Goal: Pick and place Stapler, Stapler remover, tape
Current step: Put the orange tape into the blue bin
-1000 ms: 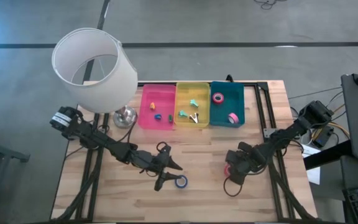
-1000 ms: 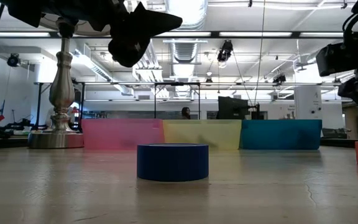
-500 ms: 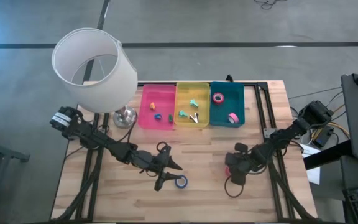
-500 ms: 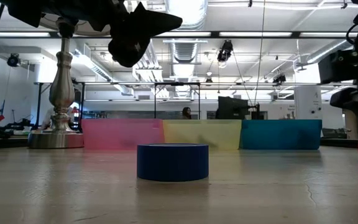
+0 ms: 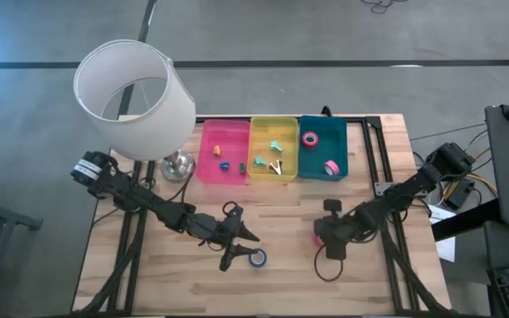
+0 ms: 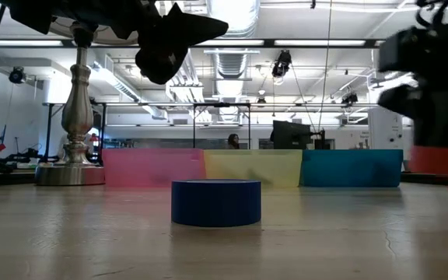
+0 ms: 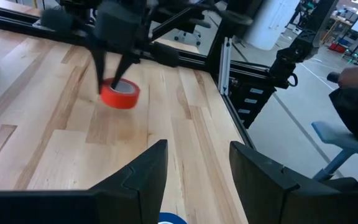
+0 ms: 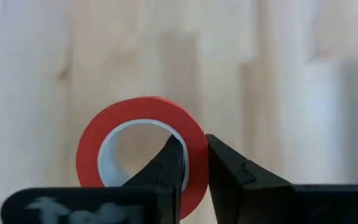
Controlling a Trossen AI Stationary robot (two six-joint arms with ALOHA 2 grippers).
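A red tape roll [image 8: 138, 118] hangs just above the table's right half, and my right gripper [image 8: 192, 146] is shut on it. A dark blue tape roll [image 5: 257, 258] lies flat on the wood near the table's middle. My left gripper [image 5: 237, 247] hovers open well above and beside it; the roll's rim [image 7: 169, 219] shows between its fingers. Two pink tape rolls [image 5: 310, 138] [image 5: 331, 167] lie in the teal bin [image 5: 316, 124]. Small coloured pieces lie in the pink bin [image 5: 208, 141] and the yellow bin [image 5: 263, 128]; which is the stapler or the stapler remover, I cannot tell. My right gripper pinches the red roll's ring wall [image 8: 194, 127]. One finger [image 8: 169, 158] is inside the hole and the other [image 8: 229, 168] is outside. The fingers point down from above. In the low view the roll [image 6: 442, 162] hangs level, a little clear of the table.
A lamp with a white shade [image 5: 135, 97] stands at the far left, its metal base [image 5: 178, 165] beside the pink bin. The three bins line the table's far edge. Bare wood lies between the two arms. A dark frame rail [image 5: 383, 159] runs along the right side.
My right gripper has shut on the red roll's wall and moved a little toward the table's left. It has raised the roll off the wood, where it stood a second ago. My left gripper and the blue roll have kept still.
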